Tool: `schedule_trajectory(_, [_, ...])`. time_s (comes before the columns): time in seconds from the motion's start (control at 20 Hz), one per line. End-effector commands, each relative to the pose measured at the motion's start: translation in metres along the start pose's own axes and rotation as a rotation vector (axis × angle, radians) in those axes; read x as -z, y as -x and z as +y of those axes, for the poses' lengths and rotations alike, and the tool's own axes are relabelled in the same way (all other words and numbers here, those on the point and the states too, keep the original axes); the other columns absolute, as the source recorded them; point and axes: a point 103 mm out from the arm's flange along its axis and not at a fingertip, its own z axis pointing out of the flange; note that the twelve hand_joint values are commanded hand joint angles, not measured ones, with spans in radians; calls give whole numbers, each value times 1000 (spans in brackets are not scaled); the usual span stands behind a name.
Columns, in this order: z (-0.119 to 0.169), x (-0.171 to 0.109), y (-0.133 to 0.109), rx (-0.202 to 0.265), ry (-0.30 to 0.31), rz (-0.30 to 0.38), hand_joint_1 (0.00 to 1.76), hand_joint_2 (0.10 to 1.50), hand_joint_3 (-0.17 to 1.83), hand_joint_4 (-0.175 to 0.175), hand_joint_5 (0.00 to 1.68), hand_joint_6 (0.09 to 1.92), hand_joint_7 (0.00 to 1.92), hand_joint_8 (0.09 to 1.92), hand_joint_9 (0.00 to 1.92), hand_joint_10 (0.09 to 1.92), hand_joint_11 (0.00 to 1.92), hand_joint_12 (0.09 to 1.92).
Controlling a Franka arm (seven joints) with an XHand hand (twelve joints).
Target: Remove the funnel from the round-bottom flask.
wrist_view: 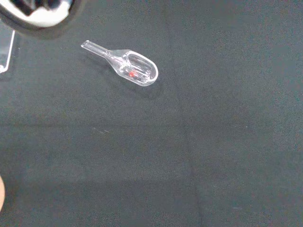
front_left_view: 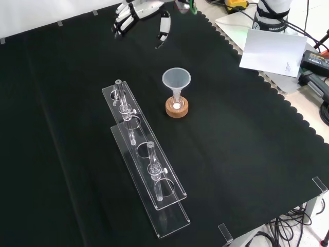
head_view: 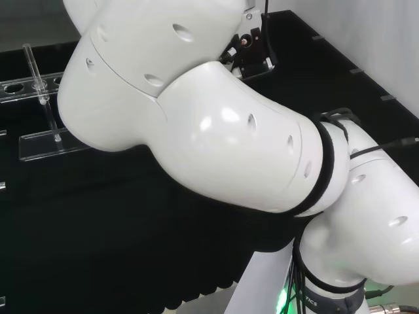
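— While the funnel (front_left_view: 176,81) was seated by its stem in the neck of the round-bottom flask (front_left_view: 177,104), which rested on a cork ring (front_left_view: 177,109) near the middle of the black cloth (front_left_view: 247,154) in the front view, could any contact with it be made out?

— None could be made out. The hand (front_left_view: 138,12) was seen at the top edge of the front view, well apart from the funnel, with its fingers (front_left_view: 122,24) spread and fairly straight and its thumb (front_left_view: 163,30) hanging free; nothing was grasped by it.

— So which step was judged to be in hand?

— The approach was judged to be barely begun, and the lifting of the funnel not yet started. A clear scoop-like glass piece (wrist_view: 128,68) lying flat on the cloth was what was caught by the wrist view, so the palm seemed to be aimed away from the flask.

— What was called for by the next move?

— The hand needed to be brought over the funnel's wide mouth, the fingers closed about its rim or cone, and the funnel drawn straight up so that the flask was not tipped off its ring. Care was also owed to the clear tube rack (front_left_view: 141,154) just to the left of the flask in the front view.
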Motion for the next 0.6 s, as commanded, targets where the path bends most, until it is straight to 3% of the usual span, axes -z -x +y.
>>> schedule_trajectory(0.05, [-28,8,3,5,7,4,759,606,459,-37,349,87,125,656,393,656,270,1335])
schedule_trajectory(0.6, [-71,13,-19,44,14,-8,748,611,454,-35,361,87,128,653,411,652,273,1337])
